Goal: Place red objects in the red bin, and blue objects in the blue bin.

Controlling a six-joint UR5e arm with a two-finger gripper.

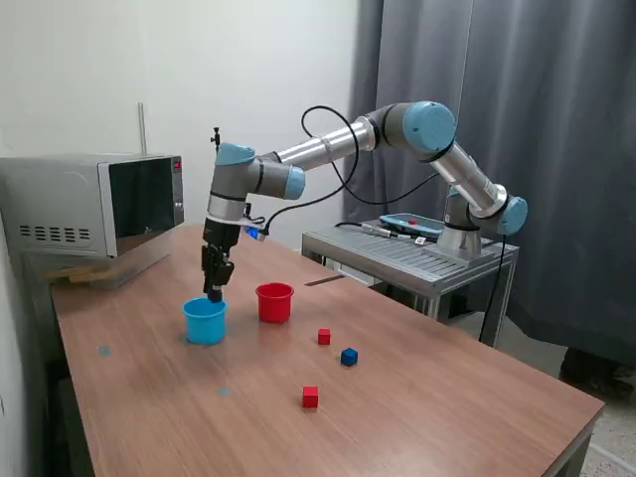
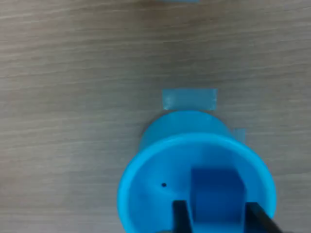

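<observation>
Nearest on the brown wood-grain counter [image 1: 417, 407], a small bright red cube [image 1: 310, 397] was seen. Farther back, a small dark blue cube [image 1: 349, 357] lay just beside a second small red cube [image 1: 324, 337], the two apart. Beyond them, a small round red plastic cup [image 1: 274, 302] stood upright, with a small round light blue plastic cup [image 1: 205, 321] near it on the exterior view's left. Directly above the blue cup's mouth the black two-finger tool [image 1: 215, 292] was held. In the wrist view, another dark blue cube [image 2: 214, 199] was seen gripped between the tool's fingers [image 2: 180, 216], over the cup's open interior. A grey microwave [image 1: 89, 204] stood at the far left.
</observation>
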